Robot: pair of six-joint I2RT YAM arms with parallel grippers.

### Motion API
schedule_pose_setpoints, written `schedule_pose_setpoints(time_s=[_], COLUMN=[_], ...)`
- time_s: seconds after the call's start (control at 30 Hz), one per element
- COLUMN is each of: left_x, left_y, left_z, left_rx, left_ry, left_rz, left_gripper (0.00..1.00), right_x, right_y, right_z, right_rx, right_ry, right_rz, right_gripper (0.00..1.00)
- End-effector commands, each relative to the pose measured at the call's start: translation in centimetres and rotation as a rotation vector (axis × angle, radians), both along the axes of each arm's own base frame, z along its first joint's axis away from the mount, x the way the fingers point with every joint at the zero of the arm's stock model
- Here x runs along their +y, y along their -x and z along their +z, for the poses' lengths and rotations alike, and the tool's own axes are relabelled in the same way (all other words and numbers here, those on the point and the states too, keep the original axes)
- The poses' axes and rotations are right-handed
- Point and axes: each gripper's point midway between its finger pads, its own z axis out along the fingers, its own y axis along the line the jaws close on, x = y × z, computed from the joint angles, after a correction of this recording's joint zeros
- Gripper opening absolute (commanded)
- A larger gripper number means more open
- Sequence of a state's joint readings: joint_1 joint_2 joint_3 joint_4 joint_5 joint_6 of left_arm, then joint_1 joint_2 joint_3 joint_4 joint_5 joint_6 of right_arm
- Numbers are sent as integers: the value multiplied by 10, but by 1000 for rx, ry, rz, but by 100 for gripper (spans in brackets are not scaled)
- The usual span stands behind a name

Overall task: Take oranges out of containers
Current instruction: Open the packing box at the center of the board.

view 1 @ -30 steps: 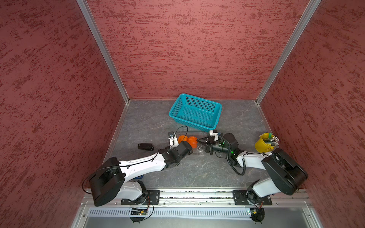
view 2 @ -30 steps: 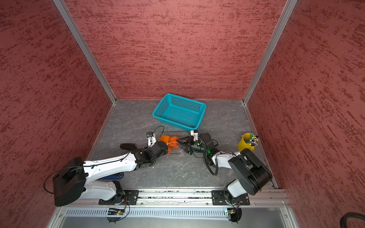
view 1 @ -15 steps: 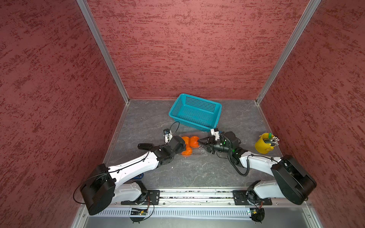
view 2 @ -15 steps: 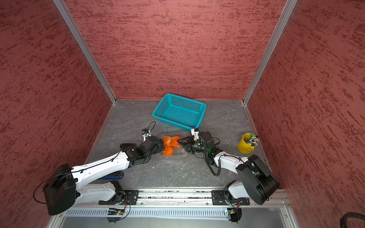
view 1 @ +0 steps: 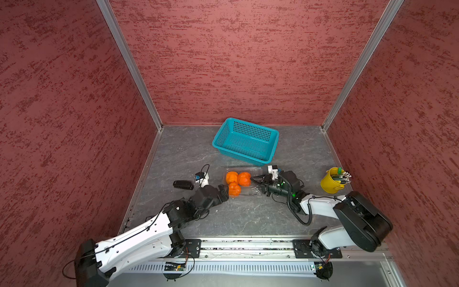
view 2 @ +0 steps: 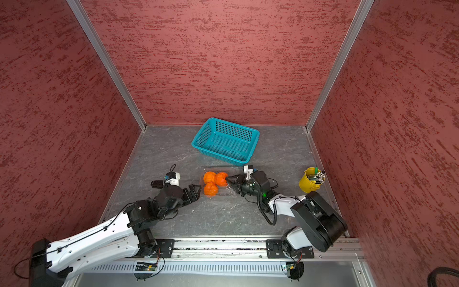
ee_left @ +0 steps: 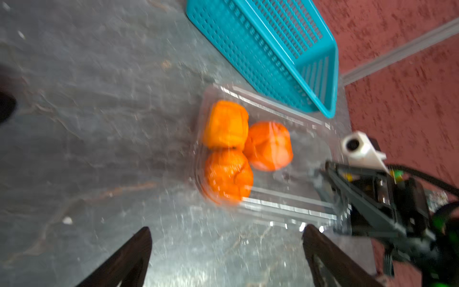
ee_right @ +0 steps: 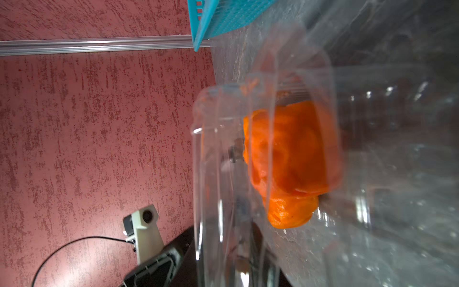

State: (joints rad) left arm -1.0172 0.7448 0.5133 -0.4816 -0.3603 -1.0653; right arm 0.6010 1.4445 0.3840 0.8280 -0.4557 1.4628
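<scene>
right pincer [view 1: 253, 179] pinches container [ee_left: 285, 201] end wall, likely steadying it; left pincer [ee_left: 226, 229] spread wide beside oranges [view 1: 234, 180] inside, poised to grab the nearest one.

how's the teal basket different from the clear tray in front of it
The basket is opaque teal with perforated walls; the tray is thin, see-through plastic. The basket is empty, while the tray holds three oranges. The basket is the larger of the two and sits farther back; the tray lies just in front of it. Both are rectangular and rest on the grey table.
</scene>
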Motion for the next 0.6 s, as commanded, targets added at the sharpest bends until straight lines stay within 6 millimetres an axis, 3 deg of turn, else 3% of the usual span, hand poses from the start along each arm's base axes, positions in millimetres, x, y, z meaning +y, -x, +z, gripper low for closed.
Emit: schedule_pose_setpoints(time_s=[0.0,0.1,0.17,0.23,0.3,0.57], left_x=[5,-4,-16,-25,-33,-59], left_y=[25,35,33,25,15,-18], left_z=[-31,-45,-47,-46,-44,-50], left_rx=[96,128,116,95,78,67], left_ry=[29,77,116,122,126,176], left_rz=[22,-8,-32,-34,-40,-59], left_gripper=[85,80,87,97,100,100], right_x=[2,5,7,10,14,30], right_y=[-14,-14,-13,-12,-9,0], right_z=[22,24,23,21,20,14], right_rx=[-52,-58,-56,-49,-42,-15], right_ry=[-31,-14,-13,-15,-22,-41], right_rz=[-91,-106,-115,-115,-112,-78], right_gripper=[29,28,29,29,29,28])
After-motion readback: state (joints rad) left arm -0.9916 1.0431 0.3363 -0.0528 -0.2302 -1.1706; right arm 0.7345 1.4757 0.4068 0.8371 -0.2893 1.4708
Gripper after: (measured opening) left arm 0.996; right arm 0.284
